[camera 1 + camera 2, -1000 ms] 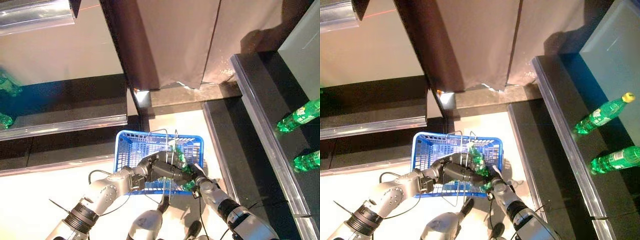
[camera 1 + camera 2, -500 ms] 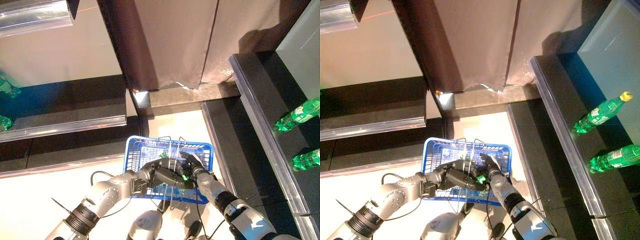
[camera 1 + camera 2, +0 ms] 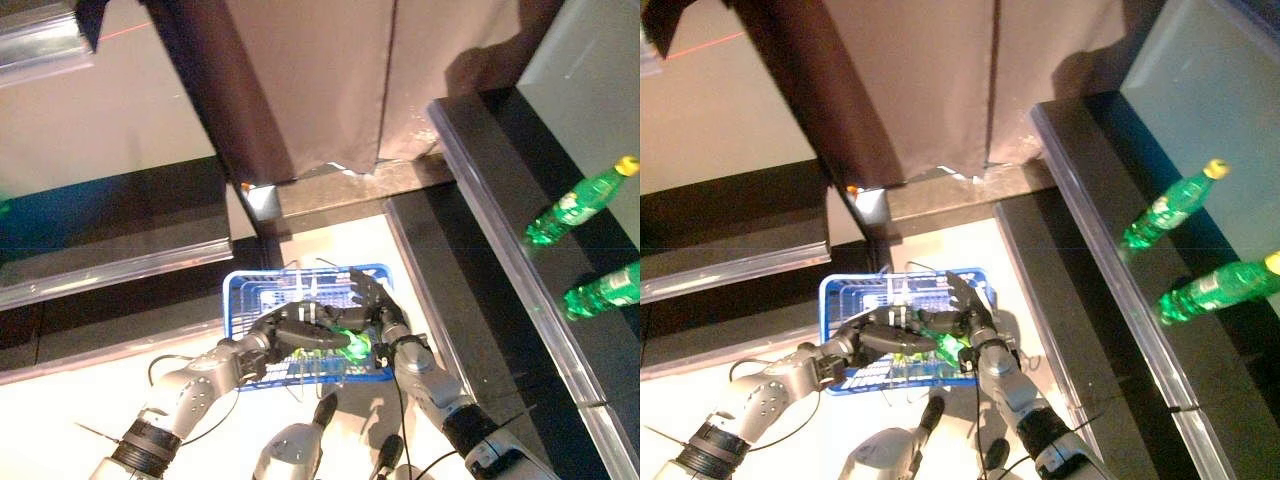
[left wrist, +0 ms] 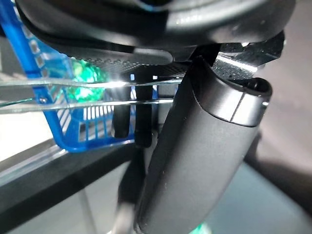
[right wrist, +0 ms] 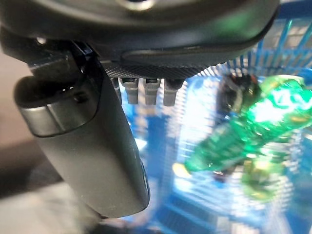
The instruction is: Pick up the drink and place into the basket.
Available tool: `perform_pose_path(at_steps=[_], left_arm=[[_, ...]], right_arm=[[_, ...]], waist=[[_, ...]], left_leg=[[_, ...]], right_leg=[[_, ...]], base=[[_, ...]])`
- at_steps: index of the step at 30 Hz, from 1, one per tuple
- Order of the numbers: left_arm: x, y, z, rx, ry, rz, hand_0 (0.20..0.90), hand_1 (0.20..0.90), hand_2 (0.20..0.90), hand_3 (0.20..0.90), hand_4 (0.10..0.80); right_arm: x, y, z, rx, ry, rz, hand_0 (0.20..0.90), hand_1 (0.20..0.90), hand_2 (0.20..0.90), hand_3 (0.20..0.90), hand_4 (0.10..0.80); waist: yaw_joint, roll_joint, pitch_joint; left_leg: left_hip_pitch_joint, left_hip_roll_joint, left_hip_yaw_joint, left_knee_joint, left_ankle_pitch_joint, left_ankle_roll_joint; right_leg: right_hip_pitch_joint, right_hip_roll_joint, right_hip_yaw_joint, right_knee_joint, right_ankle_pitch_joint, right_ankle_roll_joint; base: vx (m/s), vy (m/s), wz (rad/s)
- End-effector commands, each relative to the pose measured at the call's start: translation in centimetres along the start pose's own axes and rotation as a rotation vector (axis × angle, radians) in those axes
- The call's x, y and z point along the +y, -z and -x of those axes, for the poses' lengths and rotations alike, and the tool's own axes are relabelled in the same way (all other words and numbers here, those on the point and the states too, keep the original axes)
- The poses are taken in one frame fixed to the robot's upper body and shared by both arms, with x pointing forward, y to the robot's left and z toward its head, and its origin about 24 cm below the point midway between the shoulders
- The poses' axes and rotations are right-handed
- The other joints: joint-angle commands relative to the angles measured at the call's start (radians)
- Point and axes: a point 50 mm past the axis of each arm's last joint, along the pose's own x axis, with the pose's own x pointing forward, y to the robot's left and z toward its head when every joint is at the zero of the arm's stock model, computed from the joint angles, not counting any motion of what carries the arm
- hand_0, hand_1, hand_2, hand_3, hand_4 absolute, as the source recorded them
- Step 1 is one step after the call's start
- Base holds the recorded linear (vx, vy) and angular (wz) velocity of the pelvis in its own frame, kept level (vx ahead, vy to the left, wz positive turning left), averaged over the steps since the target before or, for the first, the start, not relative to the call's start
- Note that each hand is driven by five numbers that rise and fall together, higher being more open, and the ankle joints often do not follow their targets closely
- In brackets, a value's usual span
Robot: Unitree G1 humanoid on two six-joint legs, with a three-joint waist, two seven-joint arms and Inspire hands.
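Note:
The blue plastic basket (image 3: pixel 236 310) hangs low in front of me, over the pale floor. My left hand (image 3: pixel 298 335) is curled round its wire handles (image 4: pixel 73 83), which cross under the palm in the left wrist view. A green drink bottle (image 3: pixel 351 345) lies inside the basket, on its side; the right wrist view shows the bottle (image 5: pixel 234 136) free of any finger. My right hand (image 3: pixel 372 300) hovers over the basket's right end with its fingers straight and nothing in it.
Two more green bottles (image 3: pixel 580 200) (image 3: pixel 602 290) stand on the dark shelf at the right, behind a metal rail (image 3: pixel 500 240). A dark shelf unit (image 3: pixel 130 230) runs along the left, and a brown panel (image 3: pixel 310 80) stands ahead.
My right hand has let go of the green bottle, which now lies in the basket, and its fingers have straightened. The camera has also shifted; the left hand keeps hold of the handles.

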Motion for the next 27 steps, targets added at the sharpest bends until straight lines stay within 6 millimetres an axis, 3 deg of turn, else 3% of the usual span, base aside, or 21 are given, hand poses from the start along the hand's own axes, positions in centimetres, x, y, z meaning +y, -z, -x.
perform_pose_path(at_steps=[1,2,5,9,17,20,24,27], left_arm=[[-0.8,-5.6,0.7,-0.548,0.123,0.109,0.3,0.3,0.3,0.2,0.1],[1.1,-4.9,1.0,-0.565,0.041,0.152,0.3,0.3,0.3,0.2,0.1],[4.1,-3.5,1.4,-0.597,-0.111,0.236,0.3,0.3,0.3,0.2,0.1],[5.9,-1.9,1.4,-0.609,-0.225,0.336,0.3,0.3,0.3,0.2,0.1],[7.1,2.7,1.3,-0.52,-0.293,0.499,0.3,0.3,0.3,0.2,0.1],[7.6,4.3,1.3,-0.479,-0.319,0.535,0.3,0.3,0.3,0.2,0.1],[7.9,5.6,1.5,-0.466,-0.35,0.601,0.3,0.3,0.3,0.2,0.1],[8.1,6.1,1.7,-0.474,-0.391,0.633,0.3,0.3,0.3,0.2,0.1]], right_arm=[[-2.3,2.4,2.4,0.02,-0.017,-0.016,0.9,0.9,0.9,0.9,0.8],[-3.0,2.8,3.0,0.035,-0.006,-0.023,0.9,0.9,0.9,0.9,0.8],[-3.8,4.2,3.8,0.091,0.01,-0.035,0.9,0.9,0.9,0.9,0.8],[-4.8,6.1,4.7,0.179,0.005,-0.02,0.9,0.9,0.9,0.9,0.8],[-9.4,13.3,9.1,0.583,0.113,0.102,0.9,0.9,0.9,0.9,0.8],[-10.5,17.1,13.1,0.821,0.176,0.065,0.9,0.9,0.9,0.9,0.8],[-11.6,19.0,16.4,1.011,0.291,0.075,0.9,0.9,0.9,0.9,0.8],[-12.0,19.3,17.4,1.062,0.358,0.029,0.9,0.9,0.9,0.9,0.8]], waist=[[-0.04,0.014,-0.335],[-0.058,0.011,-0.333],[-0.091,0.005,-0.33],[-0.124,0.001,-0.328],[-0.133,-0.004,-0.327],[-0.131,-0.003,-0.331],[-0.128,-0.002,-0.338],[-0.129,-0.001,-0.343]], left_leg=[[0.048,0.008,0.097,-0.001,-0.091,-0.02],[0.05,0.009,0.108,0.0,-0.093,-0.02],[0.055,0.011,0.133,0.004,-0.099,-0.022],[0.06,0.014,0.153,0.005,-0.107,-0.027],[0.072,0.017,0.17,0.021,-0.134,-0.032],[0.077,0.02,0.182,0.035,-0.15,-0.029],[0.091,0.02,0.182,0.043,-0.165,-0.027],[0.098,0.021,0.178,0.048,-0.173,-0.026]], right_leg=[[-0.067,0.038,0.041,-0.004,0.047,-0.008],[-0.072,0.042,0.054,-0.004,0.047,-0.009],[-0.08,0.051,0.078,-0.004,0.048,-0.011],[-0.085,0.06,0.099,-0.004,0.046,-0.014],[-0.076,0.069,0.119,-0.004,0.038,-0.022],[-0.066,0.072,0.122,-0.004,0.031,-0.03],[-0.048,0.078,0.127,-0.004,0.022,-0.039],[-0.041,0.083,0.137,-0.004,0.018,-0.043]], base=[[0.001,-0.023,-0.34],[0.005,-0.02,-0.32],[0.009,-0.011,-0.43],[0.0,0.0,-0.31],[0.015,0.004,-0.12],[0.038,0.009,-0.09],[0.062,-0.018,-0.02],[0.071,-0.034,-0.07]])
